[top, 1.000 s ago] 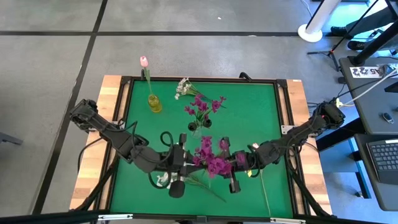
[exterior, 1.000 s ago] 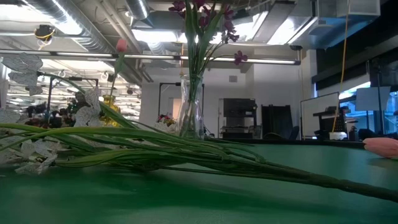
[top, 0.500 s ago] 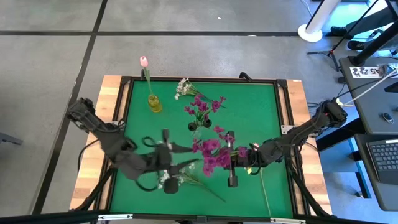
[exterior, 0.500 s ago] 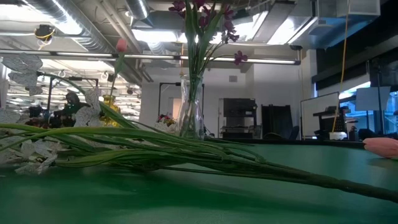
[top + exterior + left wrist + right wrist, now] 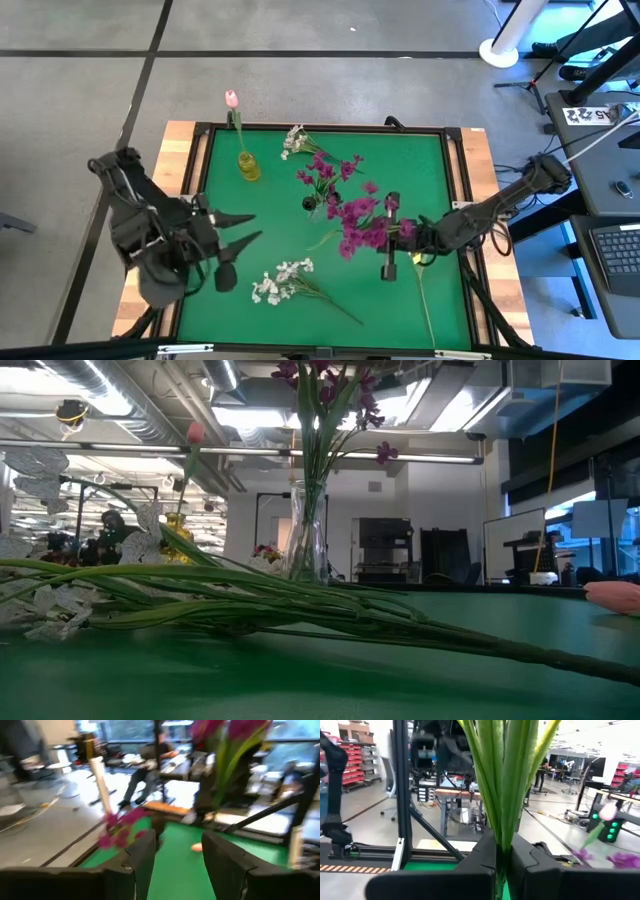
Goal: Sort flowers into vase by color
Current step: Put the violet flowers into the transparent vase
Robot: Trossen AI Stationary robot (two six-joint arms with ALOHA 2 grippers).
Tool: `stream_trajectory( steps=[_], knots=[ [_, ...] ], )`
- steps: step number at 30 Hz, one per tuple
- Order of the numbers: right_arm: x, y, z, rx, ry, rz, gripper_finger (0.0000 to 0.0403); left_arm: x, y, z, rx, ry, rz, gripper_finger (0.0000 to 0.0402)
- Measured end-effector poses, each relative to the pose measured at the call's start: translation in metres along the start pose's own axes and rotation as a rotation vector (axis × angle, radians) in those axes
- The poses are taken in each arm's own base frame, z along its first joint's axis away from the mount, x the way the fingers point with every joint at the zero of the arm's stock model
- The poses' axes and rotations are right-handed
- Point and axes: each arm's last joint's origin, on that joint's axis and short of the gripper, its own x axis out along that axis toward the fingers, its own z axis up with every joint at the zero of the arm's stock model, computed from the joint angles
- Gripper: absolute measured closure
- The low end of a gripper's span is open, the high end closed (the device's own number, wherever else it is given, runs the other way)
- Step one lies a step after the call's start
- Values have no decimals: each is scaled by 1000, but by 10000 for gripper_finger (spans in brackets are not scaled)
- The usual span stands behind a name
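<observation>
My right gripper [image 5: 393, 236] [image 5: 501, 857] is shut on a magenta-purple flower spray [image 5: 355, 222], just right of the clear glass vase [image 5: 313, 204] [image 5: 305, 540] that holds other magenta flowers. My left gripper [image 5: 243, 229] [image 5: 177, 862] is open, over the table's left part, and touches nothing. A white blossom cluster [image 5: 283, 280] [image 5: 60, 605] lies flat on the mat near the front. A yellow vase [image 5: 248, 166] holds a pink tulip [image 5: 231, 98]. More white blossoms [image 5: 295, 140] show at the far side. Another tulip [image 5: 424, 295] [image 5: 613, 595] lies at the front right. My right gripper pinches the spray's green stems [image 5: 501, 832] between its two fingers [image 5: 479, 860]. It comes in from the table's right. The stems rise straight out of the gap in the wrist view, and the blossoms [image 5: 350, 215] spread toward the glass vase.
A raised dark frame [image 5: 452, 180] and wooden borders [image 5: 180, 180] edge the green mat. Bare mat lies between the yellow vase and my left gripper and at the far right. Desks, stands and cables stand on the floor to the right.
My left gripper drew back from the middle of the mat toward the left edge, uncovering the white cluster. My right gripper carried the magenta spray toward the far edge, closer to the glass vase.
</observation>
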Motion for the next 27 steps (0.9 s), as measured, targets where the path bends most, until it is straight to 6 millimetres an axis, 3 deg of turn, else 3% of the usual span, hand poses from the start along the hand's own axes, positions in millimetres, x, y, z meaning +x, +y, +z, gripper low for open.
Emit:
stream_trajectory(
  steps=[7,12,17,22,27],
  knots=[
    [-25,-15,-27,19,-25,-41,394,9,25,-48,-57,61,148,244],
    [-44,-40,-50,91,-134,-79,390,26,36,-85,-99,143,246,244],
    [-49,-62,-77,158,-247,8,394,40,48,-113,-164,193,310,244],
    [-46,-79,-96,212,-250,4,392,49,49,-137,-256,187,264,244],
    [-44,-88,-97,219,-253,16,394,60,42,-160,-268,218,137,244]
  ],
)
